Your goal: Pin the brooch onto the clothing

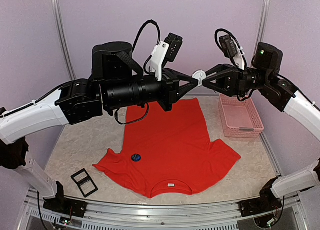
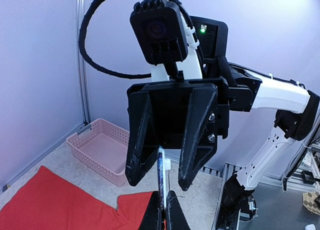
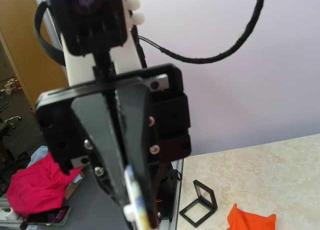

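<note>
The brooch (image 1: 198, 77), a small white round disc, hangs high over the table between both grippers. My left gripper (image 1: 194, 79) is shut on its edge. In the left wrist view the brooch (image 2: 161, 175) stands edge-on between the fingertips of my left gripper (image 2: 164, 215), with a white nub on its right face. My right gripper (image 2: 159, 181) faces it, jaws apart, one finger on each side of the disc with a gap showing. The clothing (image 1: 170, 140), a red T-shirt with a white label (image 1: 171, 184), lies flat on the table below.
A small dark blue round thing (image 1: 135, 157) lies on the shirt near its left sleeve. An open black frame box (image 1: 84, 182) lies at the front left. A pink basket (image 1: 241, 115) stands at the back right. Metal rails edge the table.
</note>
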`<state>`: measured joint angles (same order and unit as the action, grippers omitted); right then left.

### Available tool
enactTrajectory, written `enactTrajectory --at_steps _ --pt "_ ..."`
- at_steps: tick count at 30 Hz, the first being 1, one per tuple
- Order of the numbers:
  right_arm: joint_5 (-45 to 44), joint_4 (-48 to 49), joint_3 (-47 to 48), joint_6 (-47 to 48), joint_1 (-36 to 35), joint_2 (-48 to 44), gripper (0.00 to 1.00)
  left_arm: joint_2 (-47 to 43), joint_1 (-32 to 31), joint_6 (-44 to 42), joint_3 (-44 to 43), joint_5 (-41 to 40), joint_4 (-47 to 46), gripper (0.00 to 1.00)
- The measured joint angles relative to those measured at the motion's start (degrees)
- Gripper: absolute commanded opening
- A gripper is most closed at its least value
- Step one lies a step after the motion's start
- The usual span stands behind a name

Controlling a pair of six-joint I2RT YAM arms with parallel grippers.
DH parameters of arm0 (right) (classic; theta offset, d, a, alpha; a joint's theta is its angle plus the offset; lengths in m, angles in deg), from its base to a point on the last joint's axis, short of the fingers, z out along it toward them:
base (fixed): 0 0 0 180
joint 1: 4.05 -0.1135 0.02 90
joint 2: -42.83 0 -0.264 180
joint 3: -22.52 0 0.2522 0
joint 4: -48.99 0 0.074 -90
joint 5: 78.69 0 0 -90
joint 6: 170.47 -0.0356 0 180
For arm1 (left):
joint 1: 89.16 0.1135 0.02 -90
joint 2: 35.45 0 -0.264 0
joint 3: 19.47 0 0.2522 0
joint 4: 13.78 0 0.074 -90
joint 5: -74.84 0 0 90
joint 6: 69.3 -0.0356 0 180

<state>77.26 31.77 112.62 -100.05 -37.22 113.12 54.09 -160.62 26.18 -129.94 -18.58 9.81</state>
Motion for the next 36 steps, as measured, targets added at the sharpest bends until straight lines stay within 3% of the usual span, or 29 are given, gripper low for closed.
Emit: enactTrajectory --at_steps 17,22,26,36 --pt "0.0 0.0 0.7 -1.0 0.0 1.2 0.35 0.0 -0.4 -1.5 -0.3 0.2 0.1 0.0" --pt "0.1 0.0 0.9 -1.0 0.0 1.3 0.46 0.0 -0.4 -1.9 -0.7 0.2 0.3 0.0" --pt "0.8 -1.6 1.2 1.3 0.0 1.3 0.5 0.0 -0.4 -2.1 -0.7 0.1 0.3 0.0" --pt "2.3 -0.5 2.5 0.8 0.0 1.2 0.3 0.0 -0.6 -2.6 -0.7 0.2 0.6 0.0"
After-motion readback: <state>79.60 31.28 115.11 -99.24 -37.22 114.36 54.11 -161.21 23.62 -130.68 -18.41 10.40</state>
